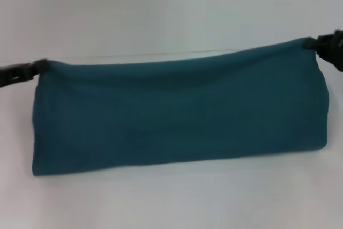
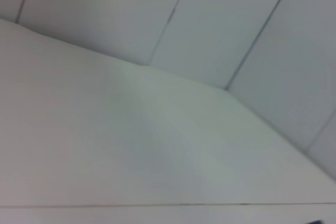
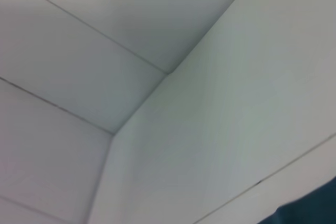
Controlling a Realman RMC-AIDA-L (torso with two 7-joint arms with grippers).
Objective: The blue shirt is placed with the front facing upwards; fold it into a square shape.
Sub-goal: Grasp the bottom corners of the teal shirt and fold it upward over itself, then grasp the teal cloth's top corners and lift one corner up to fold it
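Observation:
The blue shirt (image 1: 177, 113) hangs as a wide teal band, stretched and lifted by its two upper corners above the white table (image 1: 171, 202). My left gripper (image 1: 38, 68) is shut on the upper left corner. My right gripper (image 1: 315, 44) is shut on the upper right corner, which sits a little higher. The cloth sags slightly between them and its lower edge rests near the table. No lettering or collar shows. A sliver of teal cloth (image 3: 310, 211) shows in the right wrist view; the left wrist view shows only table and wall.
White table surface (image 2: 131, 150) runs back to a panelled white wall (image 2: 236, 19). A thin seam line (image 1: 161, 53) crosses the table behind the shirt. Bare table lies in front of the hanging cloth.

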